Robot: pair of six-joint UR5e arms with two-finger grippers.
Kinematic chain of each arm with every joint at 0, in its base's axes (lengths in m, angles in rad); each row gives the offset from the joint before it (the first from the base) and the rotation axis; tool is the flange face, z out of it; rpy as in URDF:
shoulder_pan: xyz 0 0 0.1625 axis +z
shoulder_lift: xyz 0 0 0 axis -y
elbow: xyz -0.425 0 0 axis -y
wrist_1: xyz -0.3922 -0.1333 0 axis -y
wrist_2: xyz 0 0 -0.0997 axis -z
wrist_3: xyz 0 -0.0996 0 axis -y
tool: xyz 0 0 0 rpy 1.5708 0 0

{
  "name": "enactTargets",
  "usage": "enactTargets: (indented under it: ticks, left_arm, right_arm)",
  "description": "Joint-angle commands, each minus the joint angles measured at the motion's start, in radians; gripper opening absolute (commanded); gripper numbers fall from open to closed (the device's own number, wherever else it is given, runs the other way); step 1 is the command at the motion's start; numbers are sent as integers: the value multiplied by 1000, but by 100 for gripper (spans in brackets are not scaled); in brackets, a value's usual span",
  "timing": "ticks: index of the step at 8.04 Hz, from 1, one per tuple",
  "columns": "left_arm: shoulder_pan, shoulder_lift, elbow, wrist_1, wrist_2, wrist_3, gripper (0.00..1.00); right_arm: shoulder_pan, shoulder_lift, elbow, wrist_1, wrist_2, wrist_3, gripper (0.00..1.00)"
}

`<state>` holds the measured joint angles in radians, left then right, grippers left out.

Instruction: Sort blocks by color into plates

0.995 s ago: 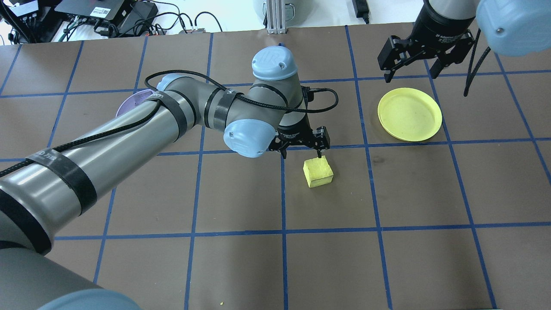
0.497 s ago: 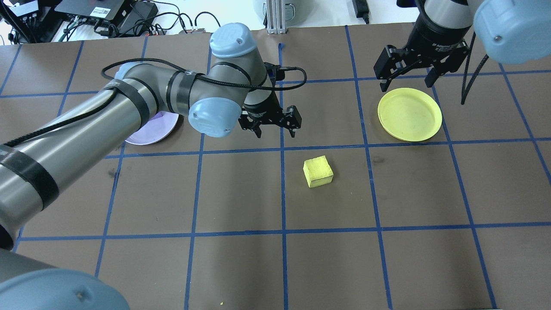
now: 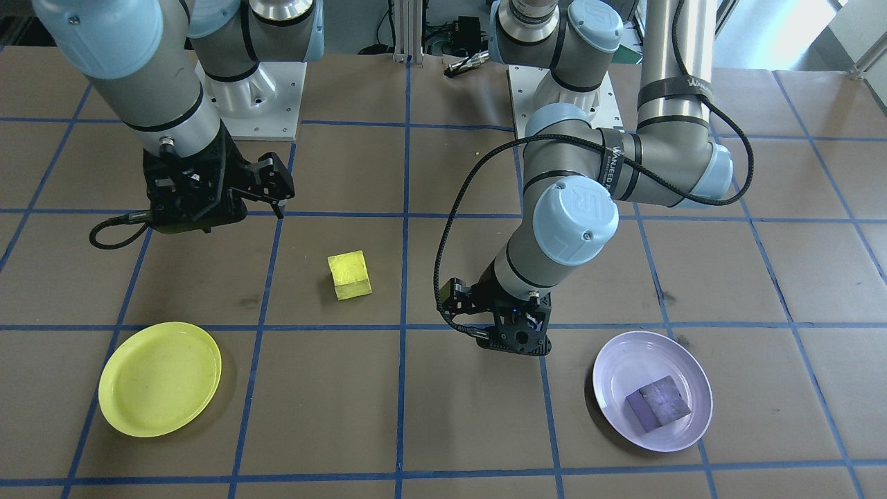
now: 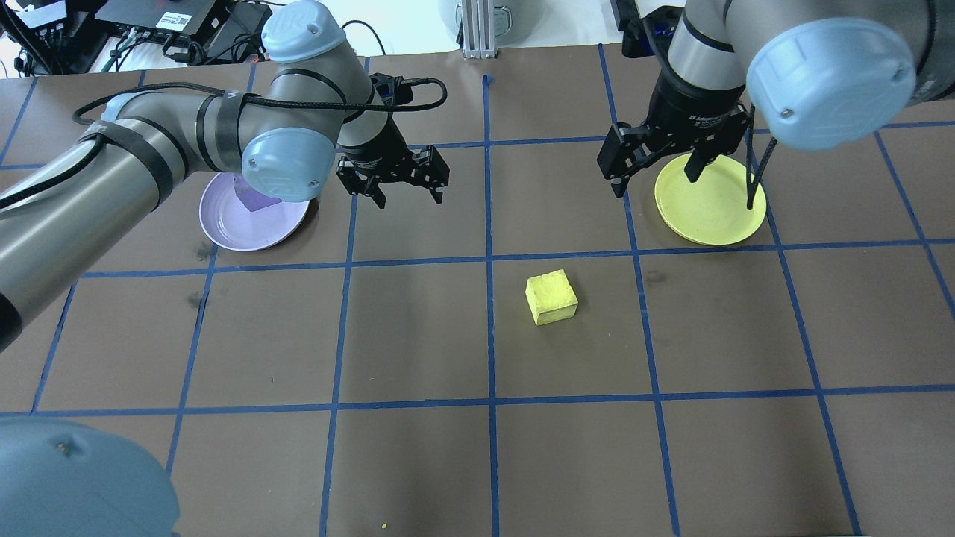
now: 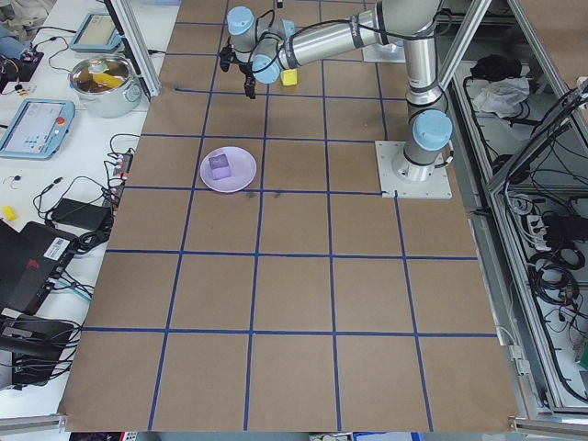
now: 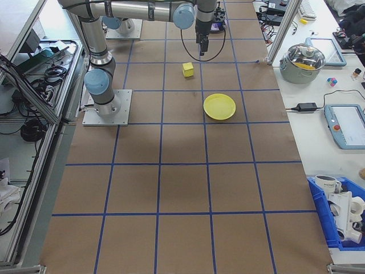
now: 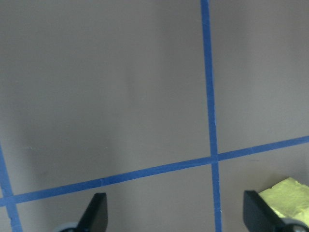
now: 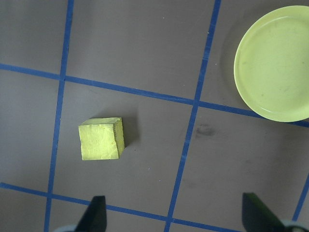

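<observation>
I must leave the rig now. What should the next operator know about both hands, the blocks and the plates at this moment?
Left hand: open, empty, above bare table beside the lavender plate.
Right hand: open, empty, hovering high above bare table, short of the yellow plate.
Purple block: lying in the lavender plate. That half is done.
Yellow block: on the table between the two plates, touched by nothing.
Yellow plate: empty.
Left to do: pick up the yellow block and put it in the yellow plate; the right hand looks the better placed for it.
</observation>
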<state>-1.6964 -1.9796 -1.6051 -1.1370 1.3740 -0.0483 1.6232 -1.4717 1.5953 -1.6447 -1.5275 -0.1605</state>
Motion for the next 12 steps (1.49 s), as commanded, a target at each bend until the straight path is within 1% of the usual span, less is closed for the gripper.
enactTargets:
  ticks: [1,2,3,4,6,7,8,9,10,12]
  left_arm:
    - [23,11,57,-82,89,36,100]
    - [35,24,129,-196,173,71,100]
    - [31,31,199,-305,201,91,100]
    - [21,48,250,-382,198,84,100]
    - [15,132,260,-455,198,47,100]
    - [8,181,260,-501,200,39,100]
    - [4,236,258,-507,200,16,100]
    - [4,272,257,-507,203,15,100]
    - [4,304,257,-509,204,15,100]
    - [4,289,241,-500,214,15,100]
  right_arm:
    - [72,20,72,-67,0,-10,100]
    - [95,37,113,-107,0,-2,100]
    - [118,62,138,-175,0,5,100]
    - [138,95,140,-213,-2,9,100]
    - [142,166,140,-215,4,36,100]
    - [147,186,141,-215,3,77,100]
    - [167,209,143,-215,4,94,100]
    - [191,230,143,-222,3,95,100]
    - [207,244,144,-246,1,95,100]
    - [210,260,156,-274,1,93,100]
